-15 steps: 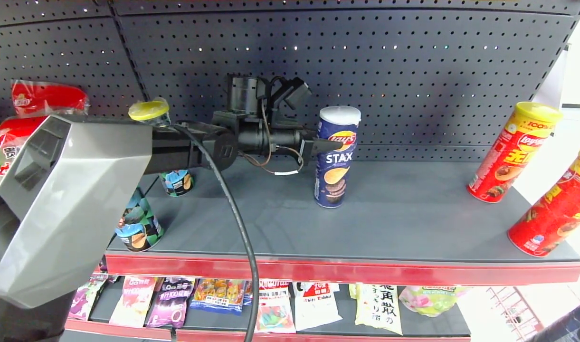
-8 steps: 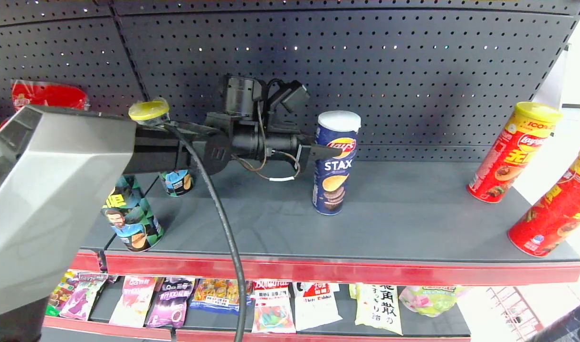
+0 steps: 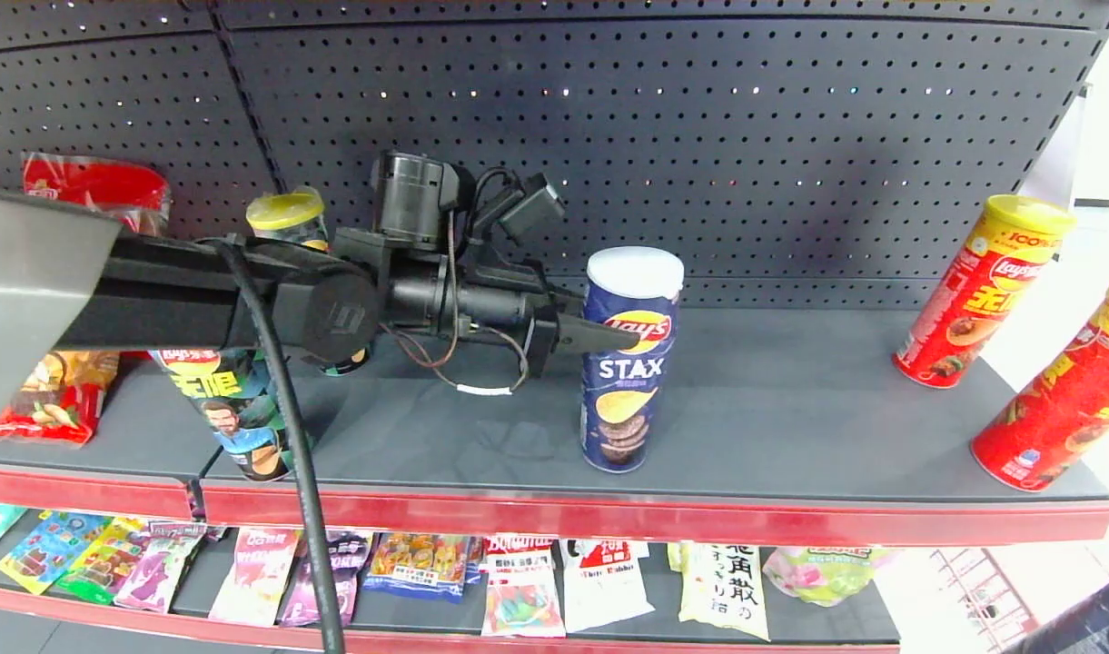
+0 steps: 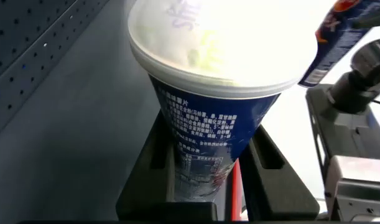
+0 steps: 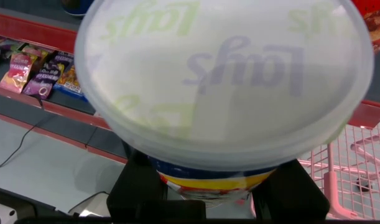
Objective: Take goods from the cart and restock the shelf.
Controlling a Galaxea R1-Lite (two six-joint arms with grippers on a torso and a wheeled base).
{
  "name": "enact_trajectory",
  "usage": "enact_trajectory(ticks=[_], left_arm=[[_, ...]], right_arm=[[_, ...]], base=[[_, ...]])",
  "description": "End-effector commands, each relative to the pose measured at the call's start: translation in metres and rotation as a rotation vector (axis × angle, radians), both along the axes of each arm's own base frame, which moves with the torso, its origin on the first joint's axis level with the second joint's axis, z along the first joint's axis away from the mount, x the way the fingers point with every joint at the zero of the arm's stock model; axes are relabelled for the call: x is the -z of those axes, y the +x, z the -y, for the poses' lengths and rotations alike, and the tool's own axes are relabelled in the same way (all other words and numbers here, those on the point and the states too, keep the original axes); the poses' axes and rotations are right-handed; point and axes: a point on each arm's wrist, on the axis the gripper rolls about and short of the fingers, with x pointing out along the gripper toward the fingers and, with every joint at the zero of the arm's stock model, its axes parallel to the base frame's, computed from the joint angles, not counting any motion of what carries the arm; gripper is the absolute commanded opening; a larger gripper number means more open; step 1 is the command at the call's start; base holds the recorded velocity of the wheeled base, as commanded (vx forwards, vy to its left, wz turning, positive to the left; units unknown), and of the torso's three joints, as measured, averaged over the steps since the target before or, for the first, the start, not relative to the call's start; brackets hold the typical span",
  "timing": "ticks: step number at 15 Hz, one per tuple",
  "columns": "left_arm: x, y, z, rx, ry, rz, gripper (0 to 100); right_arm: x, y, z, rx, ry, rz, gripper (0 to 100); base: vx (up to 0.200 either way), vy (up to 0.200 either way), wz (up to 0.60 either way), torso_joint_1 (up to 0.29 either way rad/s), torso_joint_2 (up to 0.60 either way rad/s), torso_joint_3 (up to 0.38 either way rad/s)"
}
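head cam, l to r: red snack bag [image 3: 91, 186], green can [image 3: 236, 409] at shelf [image 3: 790, 427] front edge, yellow-lid can [image 3: 286, 216] behind it. left gripper [image 3: 608, 338] is clamped on blue chip can [image 3: 628, 400], upright near front lip; base contact w/ shelf unclear. red cans [image 3: 981, 291] far right. left wrist cam adds fingers [image 4: 153, 155] pressed vs its sides. right wrist cam: right gripper [image 5: 214, 193] clasps a second can [image 5: 221, 81], pink cart [image 5: 330, 180] below.

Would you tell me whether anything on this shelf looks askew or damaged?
Nothing looks damaged. The rear red can and front red can at the shelf's right end seem to lean outward, possibly a lens effect. The blue can in the left end effector stands alone near the front lip.
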Motion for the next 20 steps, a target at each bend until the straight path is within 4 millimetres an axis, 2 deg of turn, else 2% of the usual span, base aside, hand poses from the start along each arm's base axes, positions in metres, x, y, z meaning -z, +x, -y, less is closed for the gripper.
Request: enact_trajectory(ticks=[1, 8, 20], left_arm=[[-0.006, -0.004, -0.002, 0.010, -0.008, 0.016, 0], [0.006, -0.004, -0.004, 0.029, 0.008, 0.017, 0], [0.012, -0.007, -0.003, 0.073, 0.010, 0.011, 0]], right_arm=[[-0.001, 0.000, 0.000, -0.001, 0.000, 0.003, 0], [0.000, 0.000, 0.000, -0.001, 0.000, -0.003, 0], [0.000, 0.000, 0.000, 0.000, -0.002, -0.003, 0]], base=[[0.000, 0.000, 0.00, 0.000, 0.00, 0.000], [0.000, 0.000, 0.00, 0.000, 0.00, 0.000], [0.000, 0.000, 0.00, 0.000, 0.00, 0.000]])
